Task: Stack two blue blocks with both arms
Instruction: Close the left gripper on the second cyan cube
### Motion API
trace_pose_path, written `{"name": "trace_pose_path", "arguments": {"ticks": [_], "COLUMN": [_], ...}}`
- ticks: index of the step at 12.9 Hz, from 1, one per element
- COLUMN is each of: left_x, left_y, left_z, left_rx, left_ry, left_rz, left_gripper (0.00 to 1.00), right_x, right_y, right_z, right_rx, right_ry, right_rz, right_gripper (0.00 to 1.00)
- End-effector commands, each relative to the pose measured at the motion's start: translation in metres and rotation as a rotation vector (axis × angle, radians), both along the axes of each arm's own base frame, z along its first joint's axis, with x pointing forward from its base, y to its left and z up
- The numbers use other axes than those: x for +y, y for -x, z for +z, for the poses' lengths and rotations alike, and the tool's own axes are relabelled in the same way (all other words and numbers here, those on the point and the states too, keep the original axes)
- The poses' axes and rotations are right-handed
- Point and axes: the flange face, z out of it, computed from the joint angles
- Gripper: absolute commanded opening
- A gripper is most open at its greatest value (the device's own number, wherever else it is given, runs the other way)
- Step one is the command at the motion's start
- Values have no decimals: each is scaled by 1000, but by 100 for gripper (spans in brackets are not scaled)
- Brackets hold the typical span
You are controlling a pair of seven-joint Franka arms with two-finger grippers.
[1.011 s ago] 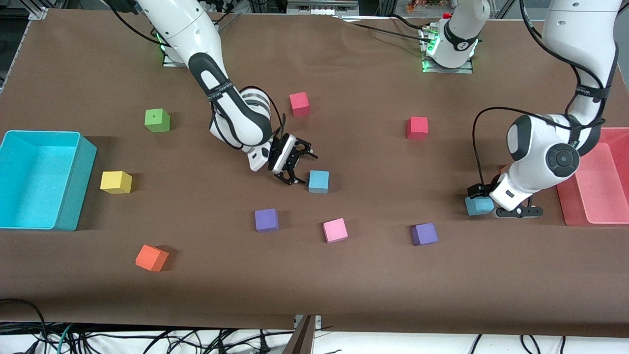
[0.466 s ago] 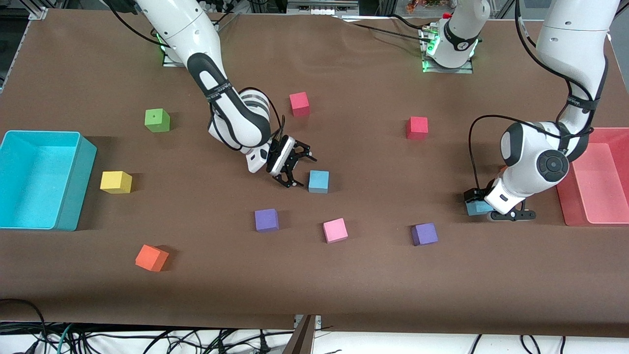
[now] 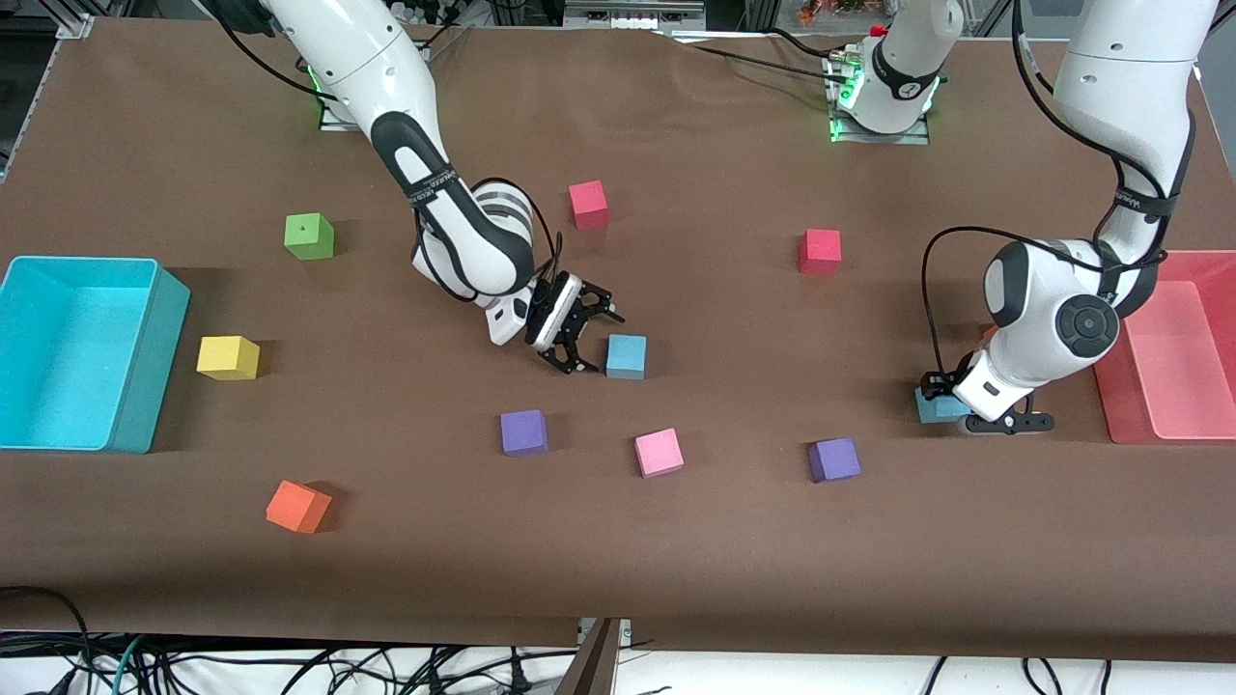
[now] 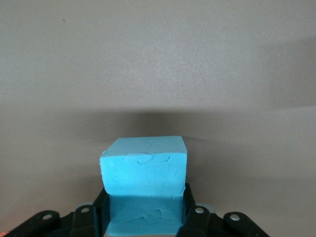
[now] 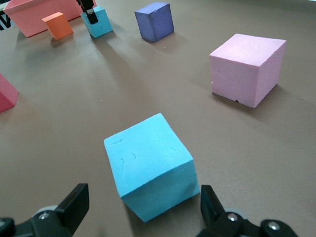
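While left gripper (image 4: 145, 222) pinches one blue block (image 4: 144, 190) to lift it | right gripper (image 5: 140, 215) spread, lined up beside other blue block (image 5: 150, 165) mid-table.

My two arms are white and round with black bands, black cables, and what look like green lights at their bases.

R gripper (image 3: 584, 336) sits open just beside one blue block (image 3: 626, 356) mid-table. L gripper (image 3: 951, 405) is low at the second blue block (image 3: 935, 407), near red bin (image 3: 1110, 405).
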Motion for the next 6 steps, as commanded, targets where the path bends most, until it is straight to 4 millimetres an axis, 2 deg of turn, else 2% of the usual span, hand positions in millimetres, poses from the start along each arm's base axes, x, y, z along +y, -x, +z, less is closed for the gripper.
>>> {"name": "trace_pose_path", "arguments": {"ticks": [1, 3, 4, 6], "left_x": [-2, -1, -12, -62], "left_y": [-4, -1, 3, 13], "left_z": [25, 64, 90, 141], "left_rx": [-25, -5, 19, 68], "left_ry": [-24, -29, -24, -22], "left_rz": [-34, -32, -37, -96], "left_gripper": [37, 31, 27, 27], "right_x": [6, 6, 7, 7], "right_y": [-2, -1, 0, 0], "right_z": [-1, -3, -4, -5], "right_rx": [-17, -15, -13, -14], "right_ry": [8, 9, 7, 9], "right_rz": [-6, -3, 2, 5], "right_gripper": [100, 100, 100, 100]}}
